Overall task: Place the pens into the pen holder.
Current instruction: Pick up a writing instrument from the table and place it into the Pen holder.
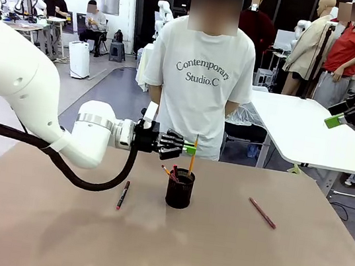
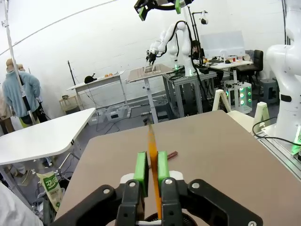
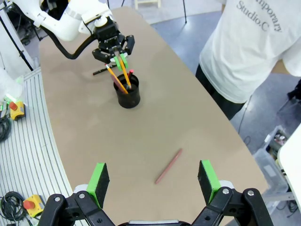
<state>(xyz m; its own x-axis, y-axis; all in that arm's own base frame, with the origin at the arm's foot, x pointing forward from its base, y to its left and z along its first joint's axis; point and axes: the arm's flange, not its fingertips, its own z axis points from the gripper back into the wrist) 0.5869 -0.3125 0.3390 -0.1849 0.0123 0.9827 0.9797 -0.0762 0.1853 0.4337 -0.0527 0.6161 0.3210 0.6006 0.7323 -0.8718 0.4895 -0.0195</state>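
Observation:
My left gripper hangs just above the black mesh pen holder, shut on a yellow-orange pencil that stands upright with its lower end in the cup. In the left wrist view the green pads press the pencil from both sides. A second orange pencil and a red-tipped pen lean inside the holder. A black pen with red ends lies left of the cup. The pinkish-red pen lies to its right. My right gripper is open, raised high at the right.
A person in a white T-shirt stands at the table's far edge, right behind the holder. The brown tabletop is bare toward the front. A white table stands behind on the right.

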